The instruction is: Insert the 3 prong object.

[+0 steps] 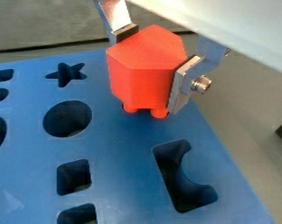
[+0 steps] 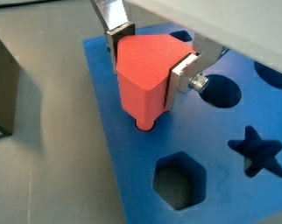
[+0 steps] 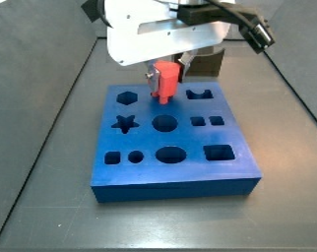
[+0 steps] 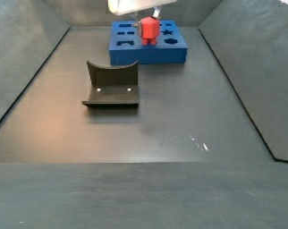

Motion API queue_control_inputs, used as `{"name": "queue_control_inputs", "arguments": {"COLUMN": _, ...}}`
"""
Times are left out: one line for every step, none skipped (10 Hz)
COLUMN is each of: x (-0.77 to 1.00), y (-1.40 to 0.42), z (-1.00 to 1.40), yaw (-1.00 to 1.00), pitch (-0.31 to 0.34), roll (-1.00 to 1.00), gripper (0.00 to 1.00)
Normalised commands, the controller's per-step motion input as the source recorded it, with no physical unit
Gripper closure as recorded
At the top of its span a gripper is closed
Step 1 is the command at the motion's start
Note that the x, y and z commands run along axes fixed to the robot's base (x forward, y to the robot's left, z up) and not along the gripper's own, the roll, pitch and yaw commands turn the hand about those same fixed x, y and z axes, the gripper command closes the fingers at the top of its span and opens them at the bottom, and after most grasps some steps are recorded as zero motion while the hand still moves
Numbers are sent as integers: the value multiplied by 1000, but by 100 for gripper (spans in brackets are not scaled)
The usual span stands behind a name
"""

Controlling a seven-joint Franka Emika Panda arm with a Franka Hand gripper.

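Observation:
My gripper (image 1: 155,59) is shut on the 3 prong object (image 1: 141,68), an upright red-pink peg with short prongs underneath. It also shows in the other wrist view, gripper (image 2: 150,59) and peg (image 2: 141,83). The silver fingers (image 1: 186,82) clamp its two sides. The peg stands over the far middle of the blue block (image 1: 120,153), and its prong tips meet the block's top. I cannot tell whether they sit in holes. In both side views the peg (image 3: 162,82) (image 4: 148,27) is upright on the block (image 3: 174,179) (image 4: 132,56) under the gripper (image 3: 164,65).
The block has star (image 1: 68,73), round (image 1: 67,118), curved (image 1: 185,175) and hexagon (image 2: 179,179) holes. The dark fixture (image 4: 111,85) stands on the grey floor beside the block, and it also shows in a side view (image 3: 208,64). Sloped walls enclose the floor.

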Motion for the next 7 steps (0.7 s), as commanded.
{"name": "queue_control_inputs", "arguments": {"x": -60, "y": 3, "z": -554, "yaw": -103, "pitch": -100, "roll": 47, "gripper": 100}}
{"name": "queue_control_inputs", "arguments": {"x": -123, "y": 60, "z": -594, "yaw": -169, "pitch": -114, "roll": 20, "gripper": 100}}
{"name": "queue_control_inputs", "arguments": {"x": -231, "y": 69, "z": -637, "yaw": -211, "pitch": -160, "roll": 0, "gripper": 100}}
{"name": "queue_control_inputs", "arguments": {"x": -246, "y": 63, "z": -700, "yaw": -177, "pitch": -210, "roll": 9, "gripper": 100}}
{"name": "queue_control_inputs", "arguments": {"x": -274, "y": 0, "z": -429, "yaw": -134, "pitch": -183, "roll": 0, "gripper": 100}}
{"name": "queue_control_inputs", "arguments": {"x": 0, "y": 80, "z": 0, "yaw": 0, "pitch": -6, "roll": -70, "gripper": 100}}
{"name": "queue_control_inputs", "arguments": {"x": 0, "y": 0, "z": 0, "yaw": 0, "pitch": 0, "roll": 0, "gripper": 100}}
